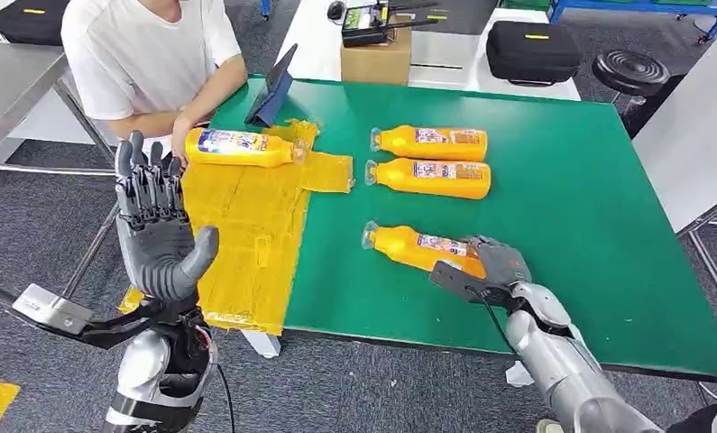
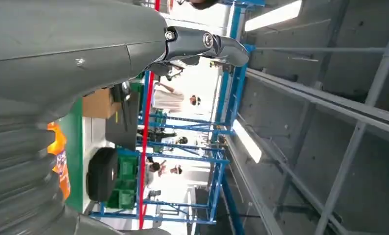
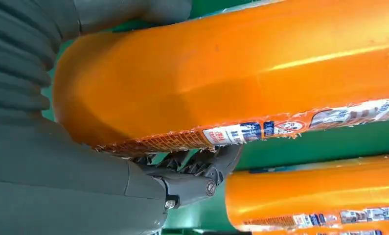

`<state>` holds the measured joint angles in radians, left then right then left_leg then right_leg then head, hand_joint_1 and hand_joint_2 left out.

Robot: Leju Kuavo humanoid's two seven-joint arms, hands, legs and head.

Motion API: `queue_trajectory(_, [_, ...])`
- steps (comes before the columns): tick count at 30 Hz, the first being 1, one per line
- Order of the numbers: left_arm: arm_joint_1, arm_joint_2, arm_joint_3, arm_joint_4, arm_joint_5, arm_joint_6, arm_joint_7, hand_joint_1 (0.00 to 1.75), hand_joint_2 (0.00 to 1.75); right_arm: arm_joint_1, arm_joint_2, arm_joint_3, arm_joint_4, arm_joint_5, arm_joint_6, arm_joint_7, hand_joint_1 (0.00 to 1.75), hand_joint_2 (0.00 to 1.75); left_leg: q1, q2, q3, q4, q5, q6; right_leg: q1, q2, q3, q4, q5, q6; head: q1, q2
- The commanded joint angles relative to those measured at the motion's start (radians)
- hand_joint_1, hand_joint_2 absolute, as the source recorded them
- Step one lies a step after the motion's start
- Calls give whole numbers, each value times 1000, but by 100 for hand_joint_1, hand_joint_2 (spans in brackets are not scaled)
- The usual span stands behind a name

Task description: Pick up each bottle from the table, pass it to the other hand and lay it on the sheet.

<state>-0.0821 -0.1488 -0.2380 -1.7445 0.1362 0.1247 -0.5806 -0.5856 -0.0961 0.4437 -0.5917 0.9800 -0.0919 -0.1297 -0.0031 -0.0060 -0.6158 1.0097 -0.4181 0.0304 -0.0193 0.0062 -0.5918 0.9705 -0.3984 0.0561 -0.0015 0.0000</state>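
Note:
Three orange bottles lie on the green table (image 1: pixel 571 225). The nearest bottle (image 1: pixel 409 245) has my right hand (image 1: pixel 485 269) wrapped around its base end. In the right wrist view that bottle (image 3: pixel 231 78) sits between my thumb and my dark fingers (image 3: pixel 197 169), with a second bottle (image 3: pixel 319 196) beside it. The other two bottles (image 1: pixel 431 142) (image 1: pixel 431 177) lie side by side farther back. Another bottle (image 1: pixel 237 146) rests on the yellow sheet (image 1: pixel 246 234). My left hand (image 1: pixel 156 225) is raised off the table's left edge, fingers spread and holding nothing.
A person in a white shirt (image 1: pixel 147 54) sits at the far left corner, one hand touching the bottle on the sheet. A dark tablet (image 1: pixel 273 90) stands near them. A cardboard box (image 1: pixel 377 59) and black cases sit behind the table.

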Motion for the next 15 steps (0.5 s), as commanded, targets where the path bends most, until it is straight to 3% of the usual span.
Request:
queue_trajectory(1, [-54, 23, -24, 105, -8, 35, 29, 0, 175, 86, 36, -74, -88, -276, 41, -206, 175, 175, 1, -1, 2, -1, 0, -1, 1, -2, 2, -1, 0, -2, 0, 0])
queue_trajectory(6, [-30, -38, 0, 299, 38, 183, 172, 0, 175, 250, 47, -174, -363, -450, -35, -244, 175, 175, 2, -3, 4, -3, 0, -2, 3, -4, 5, -3, -2, -2, 0, 0])
queue_trajectory(9, [6, -51, -47, 439, 164, 114, 286, 0, 175, 325, 60, -224, -501, -520, -93, -291, 175, 175, 1, -7, 3, -3, 0, -2, 2, -6, 5, -2, -3, -2, 0, 0])
queue_trajectory(15, [24, -45, -73, 445, 182, 119, 241, 0, 175, 329, 56, -219, -520, -527, -85, -279, 175, 175, 1, -3, -2, -1, -3, -1, 1, -2, 1, 0, -3, -2, 0, 0])
